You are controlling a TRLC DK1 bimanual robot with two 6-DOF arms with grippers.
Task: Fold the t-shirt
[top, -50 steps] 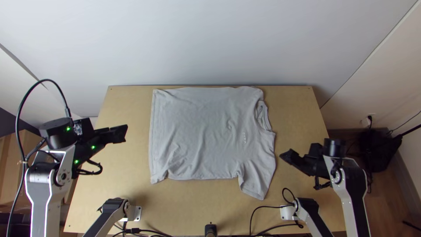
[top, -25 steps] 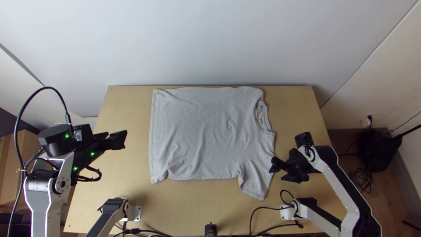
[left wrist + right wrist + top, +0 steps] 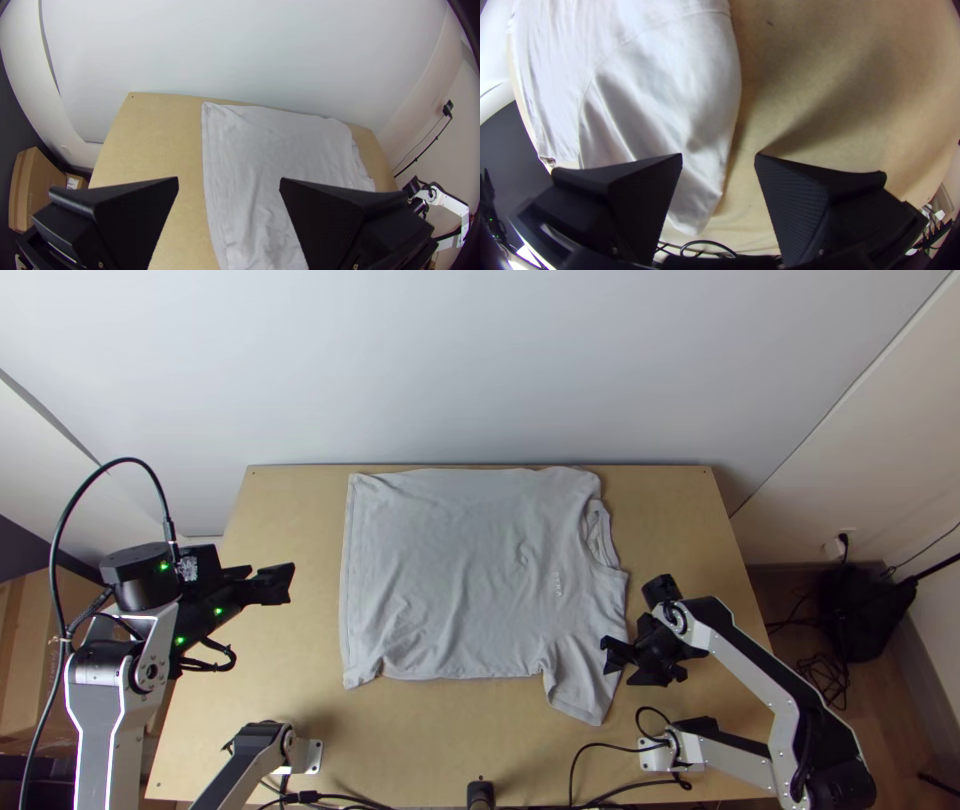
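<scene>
The grey t-shirt (image 3: pixel 460 570) lies spread on the table, hem toward the left, neckline at the right, one sleeve pointing to the near edge. My left gripper (image 3: pixel 275 578) is off the table's left part, apart from the shirt; in the left wrist view the left gripper (image 3: pixel 229 182) stands open, with the shirt (image 3: pixel 270 165) beyond. My right gripper (image 3: pixel 618 666) is at the near sleeve's outer edge. In the right wrist view the right gripper (image 3: pixel 718 156) is open, one finger over the sleeve (image 3: pixel 680 100) and the other over bare wood; the sleeve's edge is between them.
The wooden table (image 3: pixel 290 670) has bare strips around the shirt. Black cables (image 3: pixel 590 760) run along its near edge between the arm bases. A white wall (image 3: pixel 480 360) rises behind the far edge. A cardboard box (image 3: pixel 35 185) stands beyond the left side.
My right gripper has moved left and toward the near edge, from beside the shirt to the sleeve, and turned. The left gripper has shifted slightly. The shirt lies as before.
</scene>
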